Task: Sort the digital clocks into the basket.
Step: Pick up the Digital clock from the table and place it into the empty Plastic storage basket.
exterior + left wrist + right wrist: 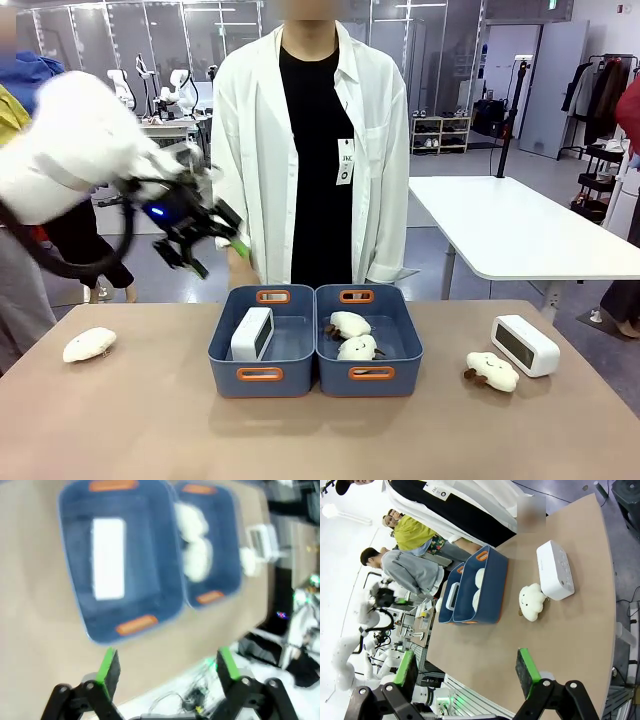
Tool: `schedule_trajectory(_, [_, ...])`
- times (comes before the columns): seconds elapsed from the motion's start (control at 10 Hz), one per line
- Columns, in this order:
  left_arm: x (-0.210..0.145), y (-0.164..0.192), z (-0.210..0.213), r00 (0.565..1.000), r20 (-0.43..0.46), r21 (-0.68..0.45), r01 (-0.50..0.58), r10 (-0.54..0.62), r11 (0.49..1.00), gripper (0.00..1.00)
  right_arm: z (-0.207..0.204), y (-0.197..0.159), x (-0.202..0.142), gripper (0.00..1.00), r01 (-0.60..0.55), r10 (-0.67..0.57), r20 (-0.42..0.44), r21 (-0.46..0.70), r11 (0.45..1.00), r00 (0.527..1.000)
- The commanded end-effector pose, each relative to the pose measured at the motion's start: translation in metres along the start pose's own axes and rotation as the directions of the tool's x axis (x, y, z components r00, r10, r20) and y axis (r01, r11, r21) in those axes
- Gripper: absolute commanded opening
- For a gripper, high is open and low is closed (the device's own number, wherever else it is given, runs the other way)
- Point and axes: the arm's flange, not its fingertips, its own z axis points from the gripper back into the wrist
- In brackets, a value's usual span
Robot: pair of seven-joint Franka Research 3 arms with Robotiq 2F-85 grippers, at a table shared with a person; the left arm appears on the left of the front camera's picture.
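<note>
Two blue-grey baskets side by side, touching, mid-desk (150,430). In the left basket (222,362), one white digital clock (252,333), tilted up in the left half. In the right basket (408,362), two cream toys: front plush toy (358,348), rear plush toy (350,323). To the right on bare desk, a third plush toy (491,371) just beside the second digital clock (525,345), dark face toward the near side. Far left, a fourth plush toy (89,344). Count: two clocks, four plush toys. Left end effector (166,655) high over the desk, fingers spread wide, nothing held. Right end effector (466,655) equally wide apart, empty, beyond the desk's edge. Behind the baskets, a person in a white coat (320,150).
</note>
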Motion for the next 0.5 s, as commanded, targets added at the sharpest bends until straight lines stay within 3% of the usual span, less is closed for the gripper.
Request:
schedule_trajectory(0.0, [-0.059,0.057,0.071,0.995,-0.099,-0.272,-0.013,-0.014,0.962,0.97,0.001,0.003,0.000,1.00,-0.015,0.015,0.012,0.014,1.000,1.000])
schedule_trajectory(0.1, [-0.082,0.084,0.105,0.997,-0.075,-0.339,0.002,-0.029,0.941,0.97,0.001,0.003,0.000,1.00,-0.015,0.015,0.012,0.014,1.000,1.000])
schedule_trajectory(0.4, [-0.140,0.172,0.153,0.991,0.088,-0.477,-0.050,0.105,0.877,0.97,0.001,0.003,0.000,1.00,-0.015,0.015,0.012,0.014,1.000,1.000])
